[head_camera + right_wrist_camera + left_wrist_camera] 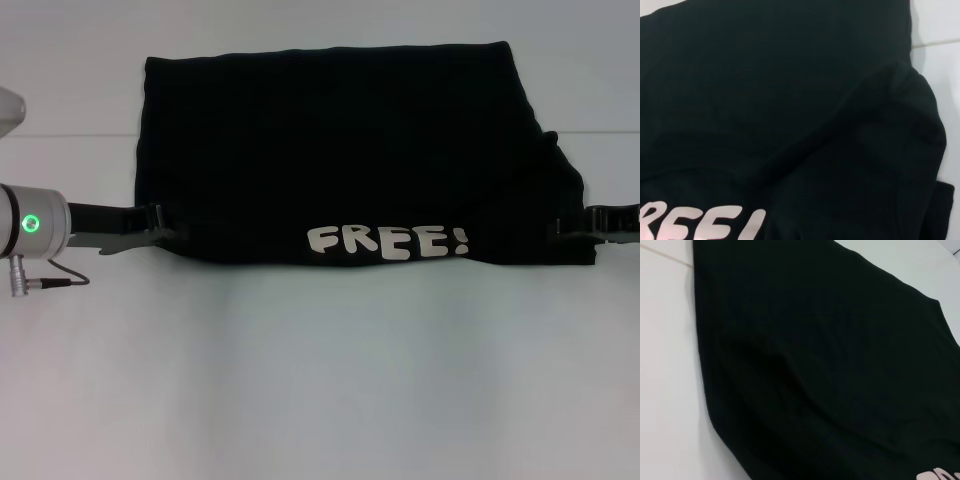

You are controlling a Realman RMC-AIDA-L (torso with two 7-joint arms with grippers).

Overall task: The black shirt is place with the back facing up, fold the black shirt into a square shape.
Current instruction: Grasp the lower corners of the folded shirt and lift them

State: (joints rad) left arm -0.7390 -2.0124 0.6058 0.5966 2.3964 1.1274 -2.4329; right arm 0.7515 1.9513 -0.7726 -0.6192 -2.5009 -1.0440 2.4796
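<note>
The black shirt lies folded into a wide flat shape on the white table, with the white "FREE!" lettering facing up along its near edge. My left gripper is at the shirt's near left corner, touching the cloth edge. At the near right corner, my right gripper meets the shirt. In the left wrist view the black shirt fills most of the picture. The right wrist view shows the black shirt with a raised crease and part of the lettering.
The white table stretches bare in front of the shirt. A thin seam line crosses the table behind the left arm. A cable hangs from the left wrist near the table surface.
</note>
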